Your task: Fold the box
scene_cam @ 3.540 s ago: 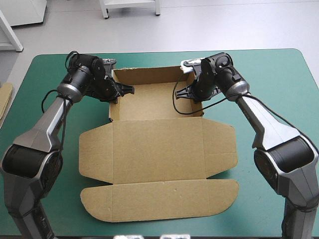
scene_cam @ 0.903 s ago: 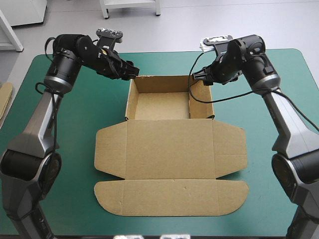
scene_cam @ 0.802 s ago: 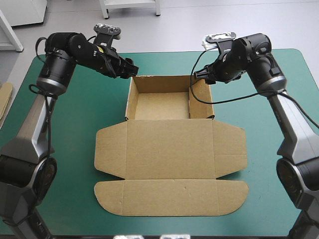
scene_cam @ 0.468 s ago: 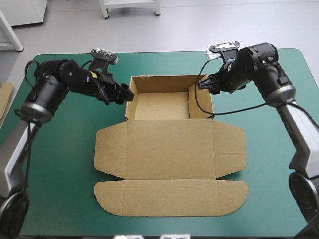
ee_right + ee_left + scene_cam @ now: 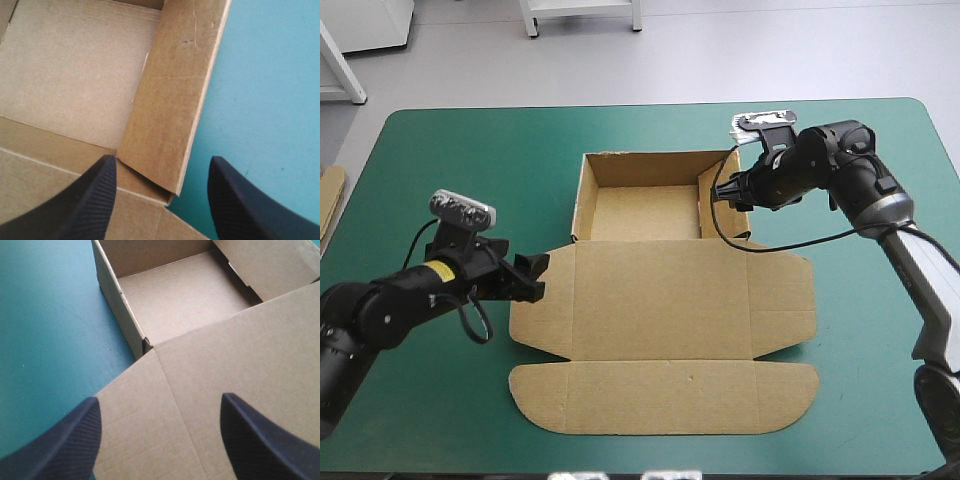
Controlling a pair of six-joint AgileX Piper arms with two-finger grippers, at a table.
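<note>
Your brown cut-board box (image 5: 660, 300) sat at the middle of the teal-green table cover (image 5: 440, 150). Its open tray (image 5: 645, 212) lay toward the far edge with the walls raised. The lid (image 5: 660, 285) lay flat toward the near edge, its side flaps and long front flap spread out.

Your left gripper (image 5: 532, 278) hung well above the lid's left side flap (image 5: 542, 305). Its black fingers stood wide apart with nothing between them, and the flap's corner lay below. Your right gripper (image 5: 718, 192) was at the tray's right wall (image 5: 175, 100), near the corner where the wall meets the lid. It too was spread wide and empty, with one finger on each side of the wall.

By my reading, the tray was formed and you were between steps, moving on to the lid's flaps. The right wall seemed to lean slightly, though I could not tell whether it was fully tucked. For the next move you would need the left fingers to get under or around the flap's edge and raise it along its crease. The right gripper would have to steady the tray so the whole sheet did not slide.
</note>
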